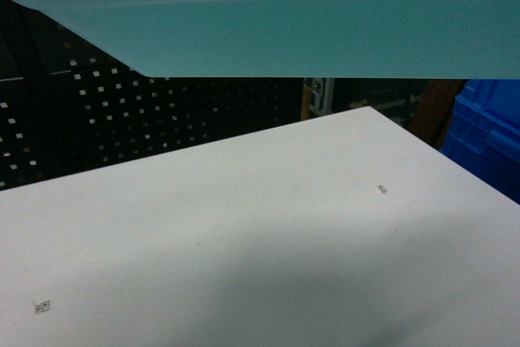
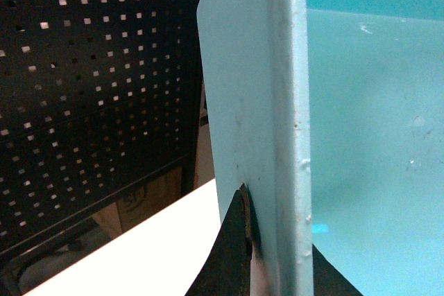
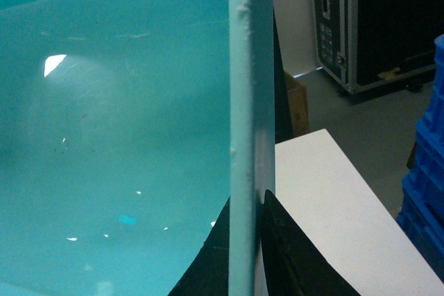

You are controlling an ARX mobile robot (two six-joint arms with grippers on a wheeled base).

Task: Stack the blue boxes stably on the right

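Head view: the turquoise tub (image 1: 284,26) is up in the air above the white worktop (image 1: 244,233); the blue crate (image 1: 487,140) sits far right.
Left wrist view: left end effector (image 2: 260,240) pinches the tub's wall from below.
Right wrist view: right end effector (image 3: 244,254) pinches the other wall; crate off to its right.

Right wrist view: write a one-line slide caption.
Right gripper clamps the turquoise tub rim above the white table.
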